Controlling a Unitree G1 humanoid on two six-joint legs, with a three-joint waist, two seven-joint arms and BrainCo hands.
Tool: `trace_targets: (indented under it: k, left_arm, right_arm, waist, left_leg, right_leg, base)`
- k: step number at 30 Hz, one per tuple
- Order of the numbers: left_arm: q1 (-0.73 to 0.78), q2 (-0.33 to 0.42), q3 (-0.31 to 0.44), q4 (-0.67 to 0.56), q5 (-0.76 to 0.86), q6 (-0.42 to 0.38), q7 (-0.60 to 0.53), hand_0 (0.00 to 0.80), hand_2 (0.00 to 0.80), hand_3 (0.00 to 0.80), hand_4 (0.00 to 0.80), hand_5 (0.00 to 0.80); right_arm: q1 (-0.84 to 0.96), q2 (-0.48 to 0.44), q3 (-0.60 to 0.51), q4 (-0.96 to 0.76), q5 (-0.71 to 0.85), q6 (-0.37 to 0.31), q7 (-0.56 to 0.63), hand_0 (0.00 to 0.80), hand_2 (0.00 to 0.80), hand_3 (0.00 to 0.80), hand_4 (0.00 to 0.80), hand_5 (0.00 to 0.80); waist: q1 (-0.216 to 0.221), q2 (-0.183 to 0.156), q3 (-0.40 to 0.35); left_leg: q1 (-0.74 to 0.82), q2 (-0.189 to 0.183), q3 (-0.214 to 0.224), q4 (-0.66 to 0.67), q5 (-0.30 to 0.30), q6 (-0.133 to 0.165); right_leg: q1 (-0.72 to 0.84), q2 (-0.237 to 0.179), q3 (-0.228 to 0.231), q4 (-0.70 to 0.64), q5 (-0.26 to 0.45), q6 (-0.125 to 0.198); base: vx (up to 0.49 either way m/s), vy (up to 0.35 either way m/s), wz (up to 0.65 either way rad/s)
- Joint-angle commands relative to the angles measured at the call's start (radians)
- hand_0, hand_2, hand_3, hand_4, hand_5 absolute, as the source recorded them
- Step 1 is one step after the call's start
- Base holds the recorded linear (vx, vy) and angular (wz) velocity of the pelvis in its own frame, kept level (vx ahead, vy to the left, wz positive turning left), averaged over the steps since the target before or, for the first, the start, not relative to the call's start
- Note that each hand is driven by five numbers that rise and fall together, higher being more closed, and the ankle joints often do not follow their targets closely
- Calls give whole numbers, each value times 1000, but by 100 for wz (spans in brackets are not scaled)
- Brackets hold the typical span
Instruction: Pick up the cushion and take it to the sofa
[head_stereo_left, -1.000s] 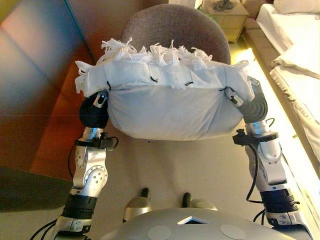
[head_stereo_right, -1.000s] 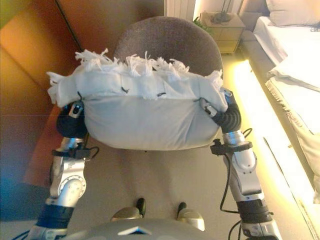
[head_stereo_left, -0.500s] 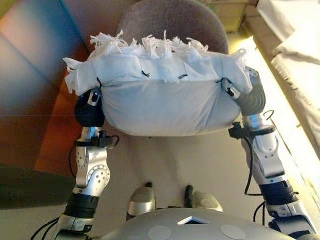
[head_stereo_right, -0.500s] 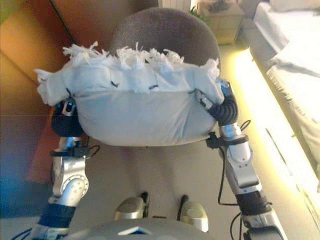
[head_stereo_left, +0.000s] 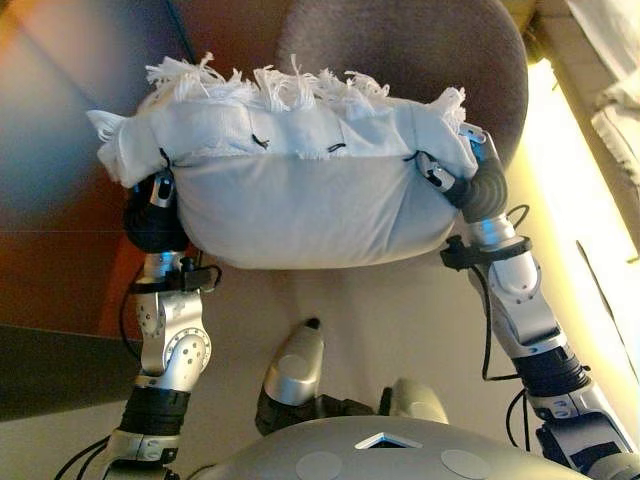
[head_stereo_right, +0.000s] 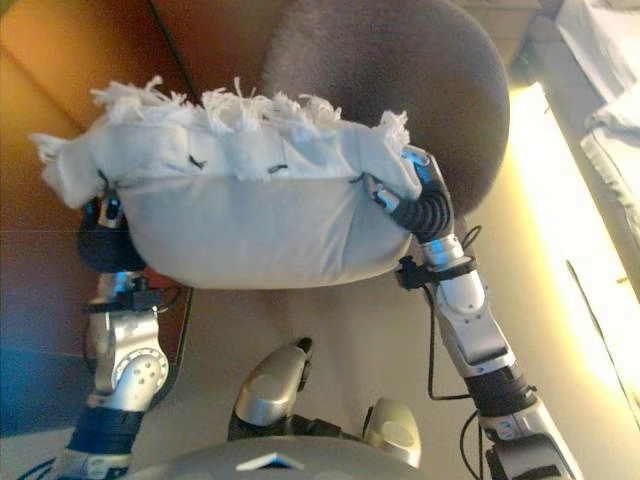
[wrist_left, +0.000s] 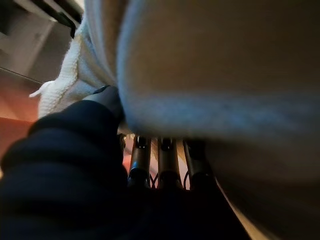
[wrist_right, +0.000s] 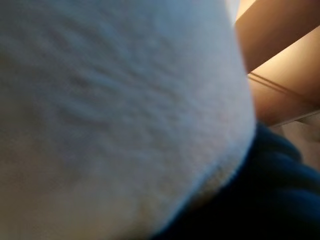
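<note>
The white fringed cushion (head_stereo_left: 300, 190) sits mid-frame, squeezed between the left hand (head_stereo_left: 152, 215) and right hand (head_stereo_left: 470, 185), but their fingers are hidden, so can't tell.

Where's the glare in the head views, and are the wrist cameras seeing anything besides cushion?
Left eye view: bright light washes the floor strip beside the right hand; cushion evenly lit. Left wrist view: left hand in the cushion's shadow. Right wrist view: almost all cushion.
</note>
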Motion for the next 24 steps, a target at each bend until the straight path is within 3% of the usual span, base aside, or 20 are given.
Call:
trace_targets:
  k: [1, 2, 4, 5, 6, 7, 11, 12, 14, 17, 21, 23, 24]
  left_arm:
    - [-42, 28, -26, -119, 111, -1, -26, 800, 800, 800, 800, 800]
    - [-41, 32, -27, -129, 134, 11, -31, 800, 800, 800, 800, 800]
    - [-50, 43, -35, -130, 138, 15, -20, 800, 800, 800, 800, 800]
    - [-62, 58, -40, -118, 130, 6, -23, 800, 800, 800, 800, 800]
    - [-68, 63, -38, -113, 131, 4, -28, 800, 800, 800, 800, 800]
    - [-72, 66, -34, -113, 130, 4, -35, 800, 800, 800, 800, 800]
    - [-71, 56, -25, -117, 138, 20, -47, 800, 800, 800, 800, 800]
    - [-70, 44, -20, -116, 141, 34, -54, 800, 800, 800, 800, 800]
    - [-68, 38, -14, -117, 141, 38, -68, 800, 800, 800, 800, 800]
    - [-71, 36, -21, -105, 122, 28, -90, 800, 800, 800, 800, 800]
    - [-81, 49, -46, -84, 103, 3, -92, 800, 800, 800, 800, 800]
    - [-80, 55, -46, -82, 94, -1, -95, 800, 800, 800, 800, 800]
    - [-77, 57, -45, -81, 91, -6, -93, 800, 800, 800, 800, 800]
  right_arm:
    - [-7, 0, 11, -170, 65, -81, 18, 800, 800, 800, 800, 800]
    - [7, 16, 20, -180, 35, -87, 7, 800, 800, 800, 800, 800]
    - [13, 20, 26, -179, 27, -100, -5, 800, 800, 800, 800, 800]
    - [18, 28, 26, -185, 21, -99, -10, 800, 800, 800, 800, 800]
    - [10, 38, 29, -183, 10, -94, -14, 800, 800, 800, 800, 800]
    - [-1, 48, 32, -178, -3, -90, -21, 800, 800, 800, 800, 800]
    - [-50, 74, 40, -134, -12, -88, -35, 800, 800, 800, 800, 800]
    - [-59, 81, 41, -121, -16, -93, -37, 800, 800, 800, 800, 800]
    - [-60, 79, 39, -111, -19, -106, -36, 800, 800, 800, 800, 800]
    - [-57, 62, 27, -106, -10, -121, -42, 800, 800, 800, 800, 800]
    - [-43, 45, 10, -134, -1, -113, -37, 800, 800, 800, 800, 800]
    - [-40, 27, 0, -145, 22, -105, -27, 800, 800, 800, 800, 800]
    - [-44, 9, -5, -152, 42, -89, -22, 800, 800, 800, 800, 800]
  waist:
    - [-50, -29, -203]
    - [-45, -26, -227]
    - [-55, -34, -233]
    - [-58, -46, -230]
    - [-59, -57, -225]
    - [-59, -60, -222]
    - [-102, -38, -190]
    - [-132, -36, -183]
    - [-177, -43, -167]
    - [-234, -56, -151]
    - [-268, -57, -140]
    - [-271, -66, -139]
    - [-269, -74, -149]
  left_leg:
    - [-50, 80, -138, -445, 348, -41]
    - [-53, 60, -137, -423, 325, -14]
    - [-42, 34, -143, -416, 301, 7]
    - [-38, 7, -146, -414, 297, 14]
    - [-29, -14, -140, -414, 286, 15]
    - [-20, -24, -134, -418, 281, 16]
    - [88, -42, -136, -450, 253, 24]
    - [145, -49, -133, -452, 226, 24]
    - [213, -53, -133, -455, 173, 20]
    - [288, -53, -171, -436, 59, 26]
    - [333, -36, -224, -392, -26, 38]
    - [341, -24, -219, -377, -49, 34]
    - [345, -1, -207, -355, -48, 21]
  right_leg:
    - [262, -59, -65, -69, 276, 60]
    - [236, -31, -39, -60, 370, 52]
    - [192, 12, -29, -59, 354, 44]
    - [171, 38, -45, -111, 355, 41]
    - [154, 26, -74, -139, 352, 37]
    - [137, 20, -91, -158, 353, 35]
    - [-24, 83, -151, -283, 281, -9]
    - [-105, 80, -161, -367, 330, -19]
    - [-169, 57, -144, -459, 410, -5]
    - [-252, -5, -63, -585, 560, 32]
    - [-293, -33, 20, -587, 586, 49]
    - [-288, -36, 16, -565, 578, 55]
    - [-272, -36, -8, -563, 558, 61]
  base:
    - [537, 245, -50]
    - [521, 200, -30]
    - [469, 156, -21]
    - [380, 69, -30]
    - [355, 13, -41]
    - [337, -24, -51]
    - [377, -15, -62]
    - [407, -76, -56]
    - [433, -150, -20]
    - [470, -247, 47]
    - [459, -307, 19]
    - [373, -318, 34]
    - [370, -326, 18]
